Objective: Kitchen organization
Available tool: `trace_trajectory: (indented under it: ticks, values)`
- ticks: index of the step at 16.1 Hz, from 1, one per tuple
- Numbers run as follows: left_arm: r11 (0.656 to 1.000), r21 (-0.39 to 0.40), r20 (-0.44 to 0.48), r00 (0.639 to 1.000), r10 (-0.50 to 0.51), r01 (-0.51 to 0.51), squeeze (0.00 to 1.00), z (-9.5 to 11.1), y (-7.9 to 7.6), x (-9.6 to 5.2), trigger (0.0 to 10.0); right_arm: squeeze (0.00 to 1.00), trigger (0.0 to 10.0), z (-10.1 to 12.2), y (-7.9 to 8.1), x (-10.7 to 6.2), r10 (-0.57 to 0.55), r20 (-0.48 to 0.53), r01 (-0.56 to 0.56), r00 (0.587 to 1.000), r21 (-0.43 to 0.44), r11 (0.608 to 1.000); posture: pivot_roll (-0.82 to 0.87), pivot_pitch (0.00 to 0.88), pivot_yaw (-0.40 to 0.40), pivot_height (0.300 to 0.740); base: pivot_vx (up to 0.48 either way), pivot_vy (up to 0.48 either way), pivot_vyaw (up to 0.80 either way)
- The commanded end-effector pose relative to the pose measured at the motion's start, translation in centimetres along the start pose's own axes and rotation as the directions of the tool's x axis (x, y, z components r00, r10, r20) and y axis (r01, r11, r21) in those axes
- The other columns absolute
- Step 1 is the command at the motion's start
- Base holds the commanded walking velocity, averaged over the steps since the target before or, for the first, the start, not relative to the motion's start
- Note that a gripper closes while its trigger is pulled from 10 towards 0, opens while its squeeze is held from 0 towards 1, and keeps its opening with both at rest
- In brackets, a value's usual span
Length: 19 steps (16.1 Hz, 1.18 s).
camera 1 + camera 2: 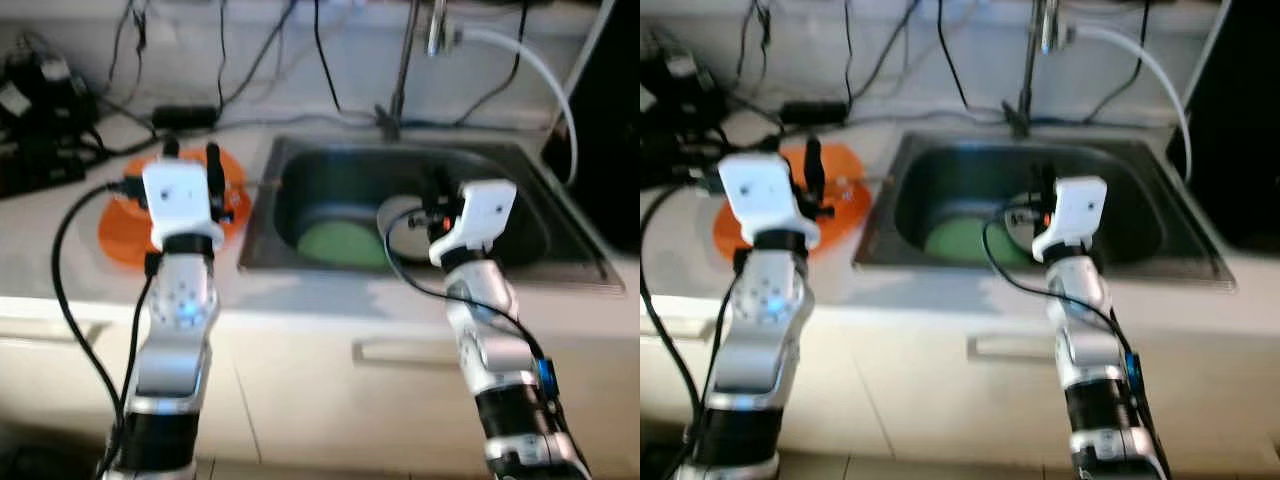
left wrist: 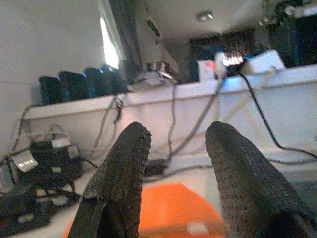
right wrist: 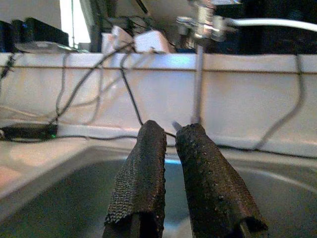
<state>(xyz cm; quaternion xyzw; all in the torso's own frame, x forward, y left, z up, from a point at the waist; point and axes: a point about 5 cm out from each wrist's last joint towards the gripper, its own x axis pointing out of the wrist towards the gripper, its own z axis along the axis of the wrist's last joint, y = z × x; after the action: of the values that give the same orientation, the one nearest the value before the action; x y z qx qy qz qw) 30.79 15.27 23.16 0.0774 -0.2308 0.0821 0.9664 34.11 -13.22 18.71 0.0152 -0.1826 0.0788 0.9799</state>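
- Two dishes lie in the bottom of the steel sink (image 1: 560,235): a green plate (image 1: 338,243) toward my left and, just beside it, a white plate (image 1: 405,216) partly hidden behind my right wrist.
- One orange plate (image 1: 122,232) sits on the white countertop (image 1: 60,262) left of the sink, beneath my left wrist.
- Right gripper (image 3: 171,144): held over the sink basin above the white plate, its two black fingers nearly together with a thin gap between them and nothing held.
- Left gripper (image 2: 177,144): raised above the orange plate, fingers spread apart and holding nothing; the orange surface shows between them in the wrist view.
- Faucet (image 1: 437,28): stands at the back rim of the sink, with a white hose (image 1: 545,75) curving from it toward my right.
- Black cables (image 1: 230,70) hang down the pale wall behind the counter; a black power strip (image 1: 185,116) lies at the wall behind the orange plate.
- Dark electronic gear (image 1: 35,140) with tangled leads fills the far left corner of the counter.
- Drawer handle (image 1: 400,351): set in the white cabinet front below the sink.
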Motion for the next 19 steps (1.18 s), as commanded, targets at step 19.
trace_trajectory:
  ticks: [19]
  values:
    - [0.997,0.082,0.064,0.998,-0.004,-0.002,0.0,1.5,1.1,-0.4,10.0,0.0,10.0,-0.1,1.0,0.2,0.031,0.001,-0.031,1.0,0.025,0.999,0.14,0.056,-0.001,0.74,0.062,0.0,0.0]
